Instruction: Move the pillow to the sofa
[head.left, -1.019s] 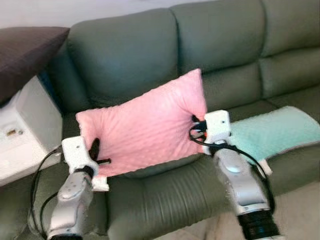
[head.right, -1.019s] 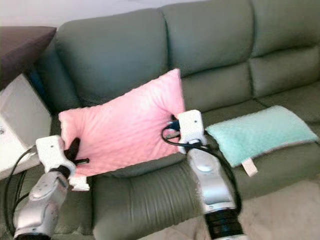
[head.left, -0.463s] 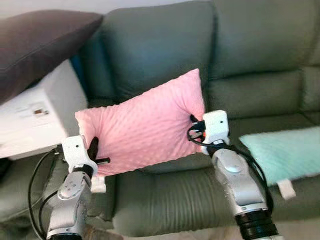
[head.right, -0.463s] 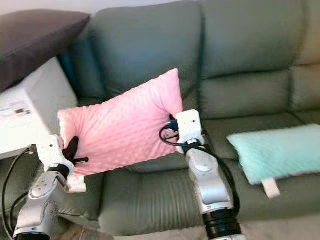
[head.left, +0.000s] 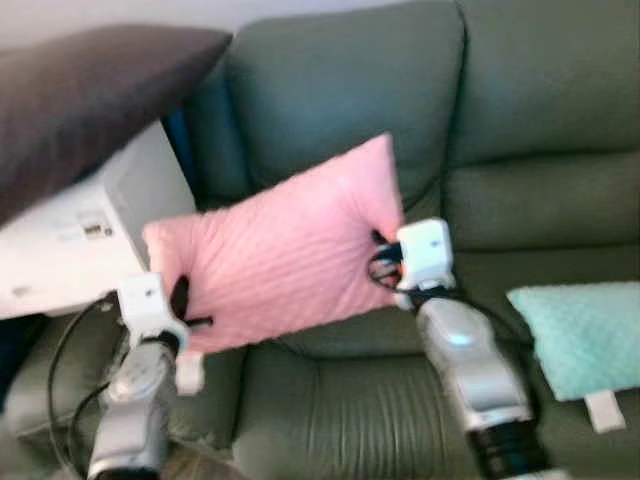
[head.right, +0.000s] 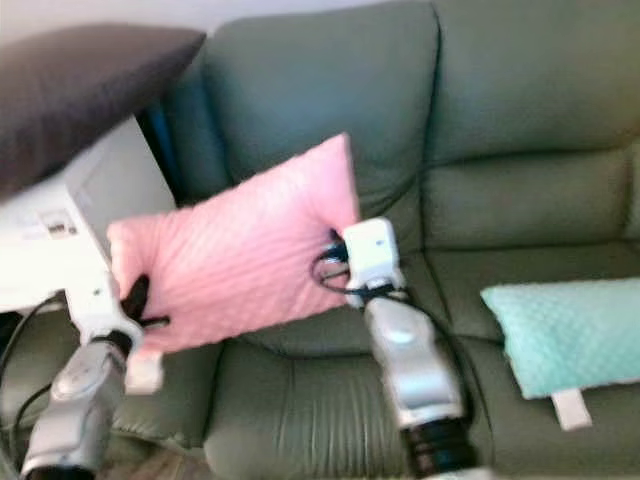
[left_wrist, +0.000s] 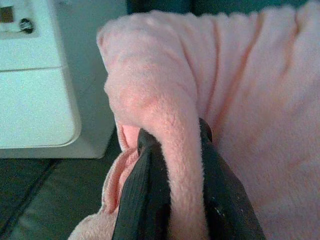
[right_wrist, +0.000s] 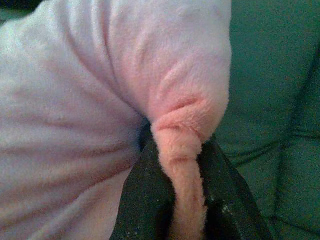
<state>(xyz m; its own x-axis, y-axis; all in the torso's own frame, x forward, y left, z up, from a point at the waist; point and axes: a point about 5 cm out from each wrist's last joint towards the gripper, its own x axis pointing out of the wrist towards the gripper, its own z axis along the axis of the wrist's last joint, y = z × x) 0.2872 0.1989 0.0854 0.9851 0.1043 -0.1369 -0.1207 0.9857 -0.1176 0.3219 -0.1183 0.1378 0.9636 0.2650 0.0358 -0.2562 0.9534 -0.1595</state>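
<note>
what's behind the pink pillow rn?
Behind the pink pillow, pinched by left gripper and right gripper, is the green sofa's backrest. The seat part directly behind it is covered.

no readable text, a small label on the white appliance (head.left: 85, 231) at ten o'clock, too blurred to read

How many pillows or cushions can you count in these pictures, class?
3: the pink pillow held above the sofa, a dark cushion on the white box, a mint one on the seat. Others may lie outside the frame.
</note>
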